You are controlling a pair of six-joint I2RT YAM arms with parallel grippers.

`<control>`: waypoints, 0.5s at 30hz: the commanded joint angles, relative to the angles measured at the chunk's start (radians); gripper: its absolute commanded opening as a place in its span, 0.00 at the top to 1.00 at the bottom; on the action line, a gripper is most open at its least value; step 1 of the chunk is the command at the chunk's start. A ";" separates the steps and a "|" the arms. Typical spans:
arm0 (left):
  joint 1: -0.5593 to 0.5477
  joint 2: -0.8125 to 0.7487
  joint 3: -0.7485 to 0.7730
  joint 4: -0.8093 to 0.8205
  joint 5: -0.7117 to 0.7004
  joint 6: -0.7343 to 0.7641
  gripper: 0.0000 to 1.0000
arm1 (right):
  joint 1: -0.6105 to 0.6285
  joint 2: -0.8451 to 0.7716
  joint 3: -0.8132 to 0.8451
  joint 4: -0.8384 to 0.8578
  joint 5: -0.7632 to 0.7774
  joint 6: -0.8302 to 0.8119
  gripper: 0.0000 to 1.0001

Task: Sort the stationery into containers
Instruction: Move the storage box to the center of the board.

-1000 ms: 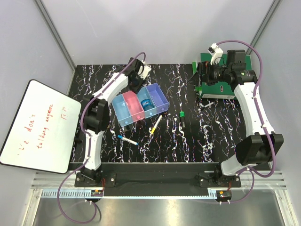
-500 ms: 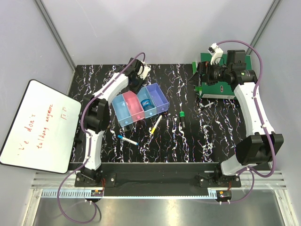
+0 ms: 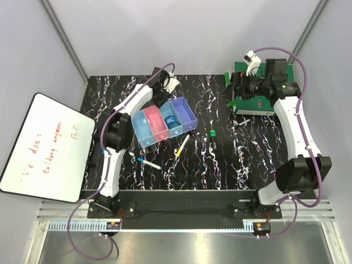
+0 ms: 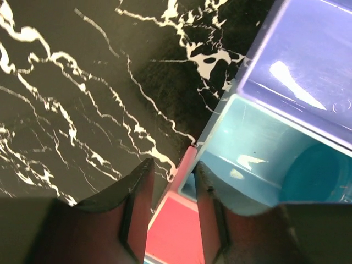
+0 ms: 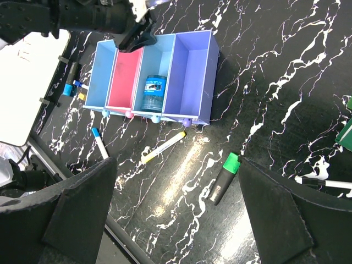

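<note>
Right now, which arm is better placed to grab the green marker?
Right, I'd say. The green marker lies right of the bins, on that side; the right gripper is open and empty. The left gripper straddles a bin wall at the far edge.

On the whiteboard (image 3: 47, 146) we read red handwriting: "don't talking anymore". The round blue object's (image 5: 152, 91) label is too small for us to read.

A robotics lab's test cell: a left robot arm (image 3: 135, 102) and a right robot arm (image 3: 294, 129) stood at the edge of a black marbled desk (image 3: 231, 165), trailing purple cables (image 3: 275, 48), enclosed by plain grey wall panels (image 3: 181, 38), with a whiteboard (image 3: 44, 148) alongside.
</note>
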 commanded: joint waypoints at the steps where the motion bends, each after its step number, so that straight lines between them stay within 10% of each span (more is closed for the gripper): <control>1: 0.006 0.020 0.050 0.033 0.012 0.099 0.67 | 0.008 -0.037 0.013 0.035 -0.011 0.012 0.00; 15: -0.054 0.027 0.050 0.056 0.161 0.392 0.94 | 0.006 -0.040 0.000 0.049 0.000 0.045 0.00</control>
